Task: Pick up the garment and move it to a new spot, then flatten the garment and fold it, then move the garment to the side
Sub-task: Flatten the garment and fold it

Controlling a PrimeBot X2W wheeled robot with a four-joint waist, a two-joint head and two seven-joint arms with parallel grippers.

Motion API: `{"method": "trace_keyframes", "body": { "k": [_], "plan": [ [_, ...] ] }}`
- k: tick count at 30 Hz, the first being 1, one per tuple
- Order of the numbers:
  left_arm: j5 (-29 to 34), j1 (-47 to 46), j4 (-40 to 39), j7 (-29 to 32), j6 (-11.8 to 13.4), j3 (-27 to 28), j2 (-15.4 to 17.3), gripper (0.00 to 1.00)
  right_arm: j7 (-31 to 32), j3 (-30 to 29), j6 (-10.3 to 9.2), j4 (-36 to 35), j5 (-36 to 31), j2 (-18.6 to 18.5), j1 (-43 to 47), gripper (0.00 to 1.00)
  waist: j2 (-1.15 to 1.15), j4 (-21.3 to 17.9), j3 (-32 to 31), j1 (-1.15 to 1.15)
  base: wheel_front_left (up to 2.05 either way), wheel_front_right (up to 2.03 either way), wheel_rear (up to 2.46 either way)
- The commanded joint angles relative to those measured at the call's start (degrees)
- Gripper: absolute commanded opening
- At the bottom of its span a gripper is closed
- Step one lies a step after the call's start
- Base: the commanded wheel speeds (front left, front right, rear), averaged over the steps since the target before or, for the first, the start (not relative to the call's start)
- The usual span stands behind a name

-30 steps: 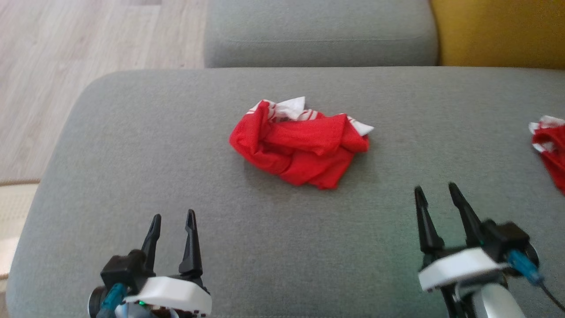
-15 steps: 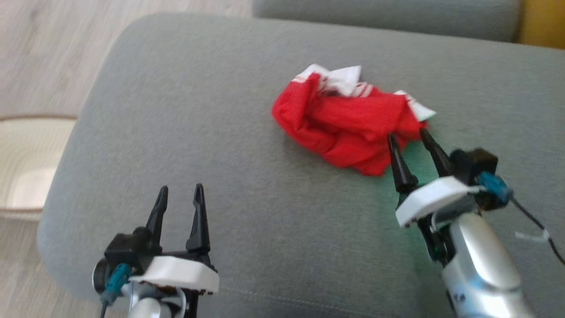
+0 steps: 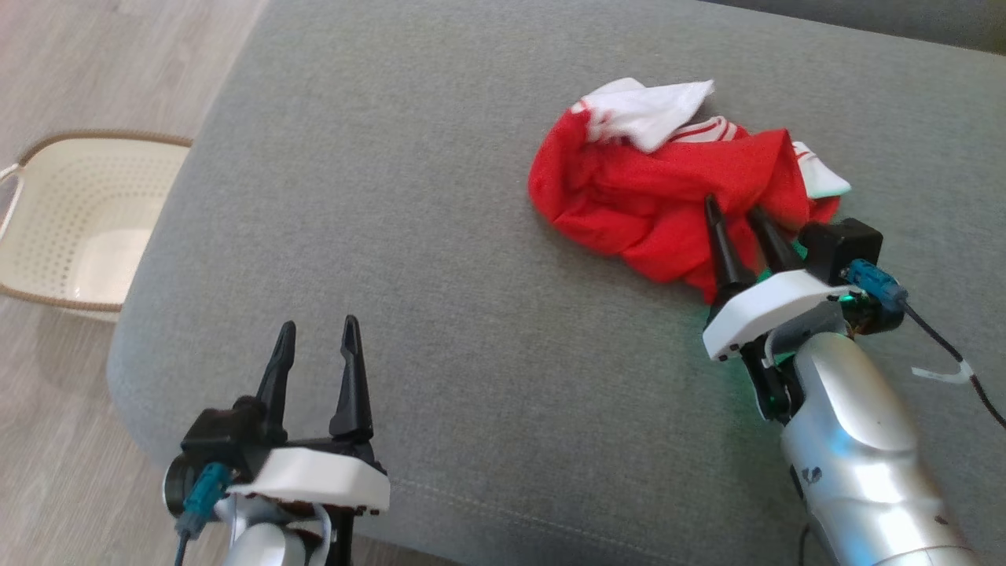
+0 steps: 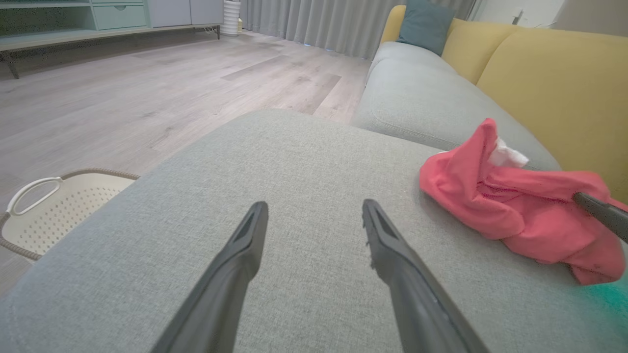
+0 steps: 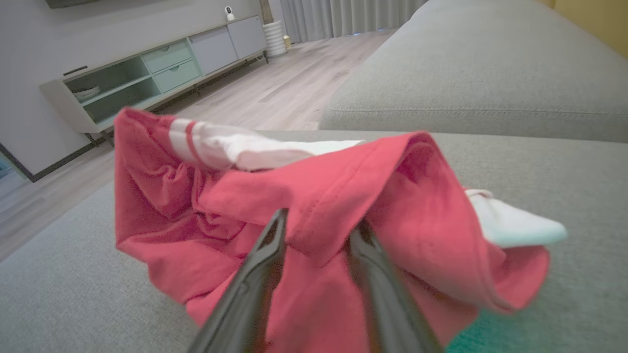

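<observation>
Right wrist view first: the right pincer [image 5: 319, 223] is seen at the near edge of the garment [image 5: 196, 215], its jaws partly apart with a raised ridge of red cloth lodged between them. A firm pinch is not shown; the cloth is straddled rather than visibly clamped. So the opening step, the pick-up, is judged to be in hand, and nothing of the moving, flattening or folding is done yet.

What is called for next, on that reading: the jaws are to be brought together on the ridge until it is truly gripped, and only then is the bundle to be lifted clear of the grey cushion [image 3: 440, 259] and carried to a fresh spot. If only one thin layer is caught, the rest may be expected to trail or slip.

Over to the left pincer [image 3: 314, 326]: it is spread wide with nothing in it, low over the cushion and well apart from the cloth, which lies ahead of it and off to its right. A pale basket [image 3: 110, 136] is seen on the floor to its left.

Now the garment itself: a crumpled red heap, bunched in thick folds and resting on the cushion. A white panel with red stripes is shown beyond the right pincer's fingertips and to their left, and a white corner pokes out to their right. No edge lies flat, so soft, loose handling is to be expected.
</observation>
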Motion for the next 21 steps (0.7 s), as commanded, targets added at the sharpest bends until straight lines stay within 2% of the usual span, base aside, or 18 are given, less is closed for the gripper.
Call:
{"method": "trace_keyframes", "body": {
  "k": [1, 5, 7, 8, 9, 15, 21],
  "plan": [
    [-0.2, -2.3, -2.2, -0.7, 0.4, 1.6, -0.2, 1.00, -1.0, 1.5, -0.05, -1.6, 0.4, 0.1, -1.7, 0.40, 0.00, -0.6, -0.3, 0.00, 0.00, 0.00, 0.00],
    [0.2, -2.2, -2.3, -0.7, 0.5, 1.9, -0.2, 1.00, -2.1, 2.6, -0.05, -3.1, 0.7, 0.1, -1.6, 0.37, 0.00, -2.6, -0.8, 0.00, 0.00, 0.00, 0.00],
    [0.4, -2.2, -2.3, -0.7, 0.4, 2.0, -0.2, 1.00, -2.4, 3.4, -0.05, -4.2, 1.0, 0.1, -1.4, 0.24, 0.00, -3.7, -1.1, 0.00, 0.00, 0.00, 0.00],
    [0.5, -2.2, -2.2, -0.7, 0.3, 2.1, -0.2, 1.00, -2.5, 3.9, -0.05, -4.8, 1.2, 0.1, -1.3, 0.08, 0.00, -4.2, -1.2, 0.00, 0.00, 0.00, 0.00],
    [0.6, -2.3, -2.2, -0.7, 0.2, 2.1, -0.2, 1.00, -2.6, 4.2, -0.05, -5.5, 1.4, 0.1, -1.1, 0.00, 0.00, -4.7, -1.4, 0.00, 0.00, 0.00, 0.00],
    [1.1, -1.9, -1.9, -0.7, 0.1, 2.5, -0.2, 1.00, -3.0, 4.8, -0.05, -10.9, 1.1, 0.1, 0.4, 0.00, 0.00, -7.7, -2.7, 0.00, 0.00, 0.00, 0.00],
    [1.7, -1.2, -2.0, -0.7, -0.3, 3.2, -0.2, 1.00, -1.2, 1.1, -0.05, -19.6, -3.4, -0.5, 5.9, 0.00, 0.00, -12.1, -4.8, 0.00, 0.00, 0.00, 0.00]
  ]
}}
